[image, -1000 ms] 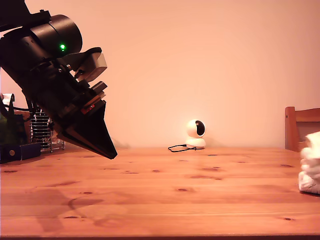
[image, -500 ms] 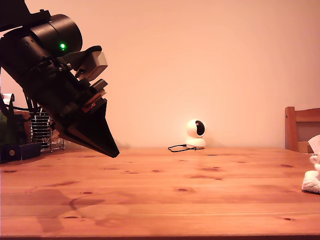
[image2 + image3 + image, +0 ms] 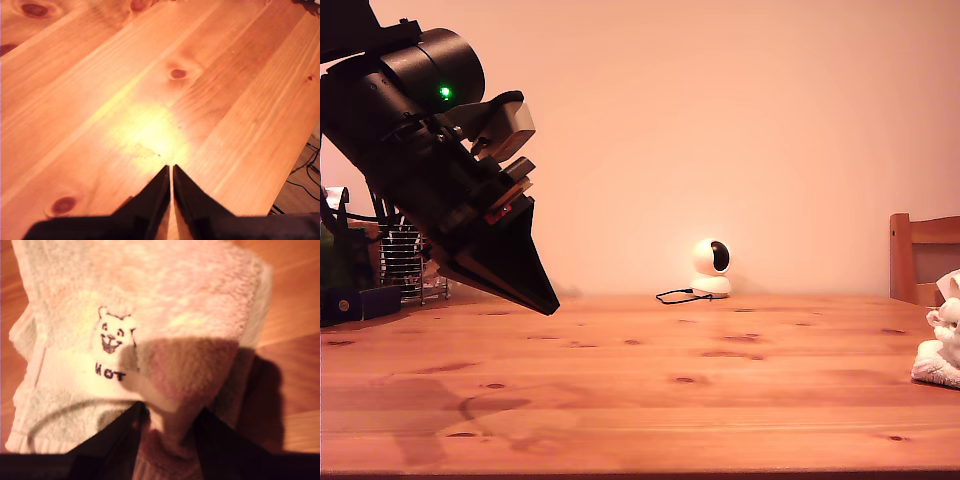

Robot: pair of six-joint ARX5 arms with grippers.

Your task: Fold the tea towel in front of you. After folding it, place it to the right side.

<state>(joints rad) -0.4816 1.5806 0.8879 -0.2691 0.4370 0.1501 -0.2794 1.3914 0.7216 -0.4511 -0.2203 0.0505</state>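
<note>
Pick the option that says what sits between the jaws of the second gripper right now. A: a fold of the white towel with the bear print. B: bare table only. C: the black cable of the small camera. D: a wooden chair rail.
A: in the second wrist view my second gripper has its jaws either side of a fold of the towel, which bears a bear face and lettering.

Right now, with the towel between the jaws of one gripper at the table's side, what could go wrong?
1. My second gripper pinches a fold of the tea towel, so pulling away before opening could drag it and undo the fold.
2. In the exterior view the towel sits at the picture's right edge; I cannot see how much table lies beyond it, so it may slip off.
3. My first gripper, shut, hangs low over bare wood; lowering it might scrape the table.
</note>
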